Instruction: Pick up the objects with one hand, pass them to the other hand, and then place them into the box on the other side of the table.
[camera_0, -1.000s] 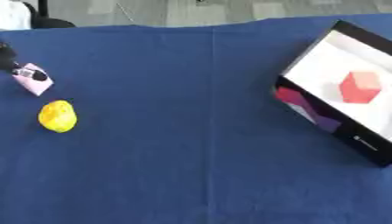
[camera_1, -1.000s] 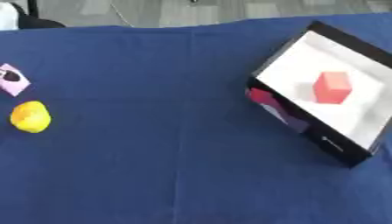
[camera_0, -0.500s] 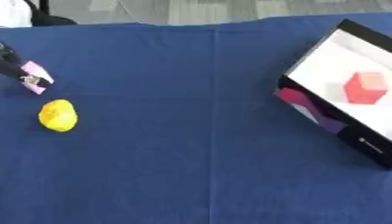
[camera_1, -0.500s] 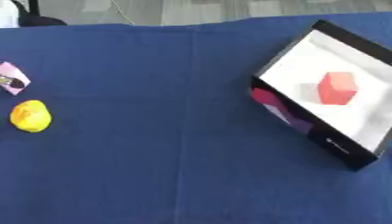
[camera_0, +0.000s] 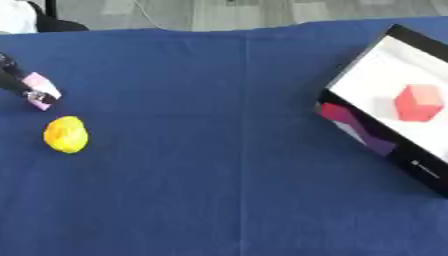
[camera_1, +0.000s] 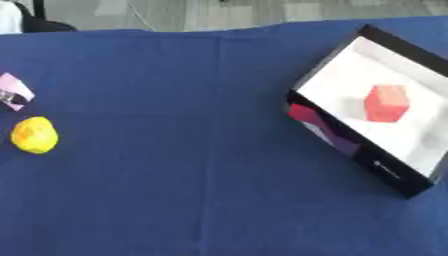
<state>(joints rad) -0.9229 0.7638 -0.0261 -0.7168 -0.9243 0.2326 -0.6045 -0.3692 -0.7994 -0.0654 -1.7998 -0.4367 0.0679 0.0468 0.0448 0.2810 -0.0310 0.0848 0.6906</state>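
A smooth blue cloth covers the table (camera_0: 219, 165). Far left of the box (camera_1: 385, 165), the left robot hand (camera_0: 16, 80) pinches a small pink block (camera_0: 41, 90). Just below the block lies a lumpy yellow object (camera_0: 66, 134). The black-walled, white-floored box holds a red cube (camera_1: 386, 103); its small white marking is unreadable.

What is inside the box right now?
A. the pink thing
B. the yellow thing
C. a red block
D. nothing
C: a red block sits on the white floor of the box, while the yellow thing and the pink thing are far off on the left side of the blue tablecloth.
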